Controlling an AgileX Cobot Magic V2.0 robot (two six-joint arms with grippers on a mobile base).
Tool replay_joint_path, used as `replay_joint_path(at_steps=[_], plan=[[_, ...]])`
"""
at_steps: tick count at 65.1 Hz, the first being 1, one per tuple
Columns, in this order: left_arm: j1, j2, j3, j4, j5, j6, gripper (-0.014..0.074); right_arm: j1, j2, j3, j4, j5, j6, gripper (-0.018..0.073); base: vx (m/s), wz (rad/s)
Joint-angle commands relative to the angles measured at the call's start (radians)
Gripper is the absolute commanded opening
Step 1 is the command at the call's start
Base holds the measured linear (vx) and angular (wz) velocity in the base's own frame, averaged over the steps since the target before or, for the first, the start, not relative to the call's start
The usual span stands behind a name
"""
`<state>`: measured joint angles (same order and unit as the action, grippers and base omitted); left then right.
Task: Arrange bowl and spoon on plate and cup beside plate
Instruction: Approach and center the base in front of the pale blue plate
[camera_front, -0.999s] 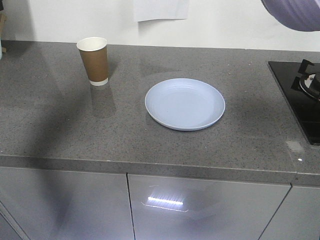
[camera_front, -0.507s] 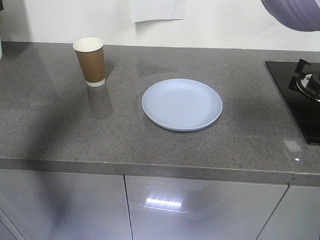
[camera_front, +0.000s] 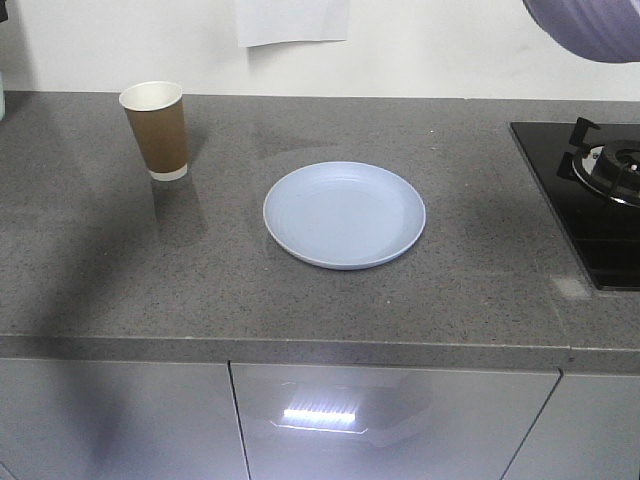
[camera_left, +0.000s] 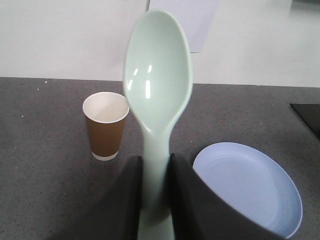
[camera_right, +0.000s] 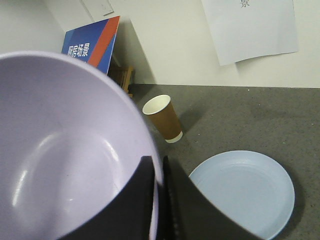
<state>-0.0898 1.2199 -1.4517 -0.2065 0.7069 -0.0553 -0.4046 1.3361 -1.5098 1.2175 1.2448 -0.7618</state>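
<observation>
Grey counter (camera_front: 450, 290), blue 厨房场景 sign (camera_right: 92, 45), cup (camera_front: 157, 130) apart from plate (camera_front: 344, 214), left gripper (camera_left: 156, 167) pinching spoon (camera_left: 157, 75), right gripper (camera_right: 157, 167) clamping bowl (camera_right: 65, 150) rim.

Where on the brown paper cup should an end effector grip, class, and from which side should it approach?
Grip the paper cup across its brown side wall, about mid-height, coming level from the front. It stands upright on the countertop, widening upward, so a side pinch should hold; the plate sits apart from it.
</observation>
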Motion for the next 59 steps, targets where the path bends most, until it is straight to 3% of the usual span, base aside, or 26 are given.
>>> replay_joint_path(at_steps=[1, 59], plan=[[-0.002, -0.023, -0.027, -0.016, -0.067, -0.002, -0.0006, -0.005, -0.026, -0.03, 0.079, -0.013, -0.01, -0.0005, 0.03, -0.06], [-0.002, -0.023, -0.027, -0.016, -0.067, -0.002, -0.0006, -0.005, -0.026, -0.03, 0.079, -0.013, -0.01, -0.0005, 0.02, 0.0]])
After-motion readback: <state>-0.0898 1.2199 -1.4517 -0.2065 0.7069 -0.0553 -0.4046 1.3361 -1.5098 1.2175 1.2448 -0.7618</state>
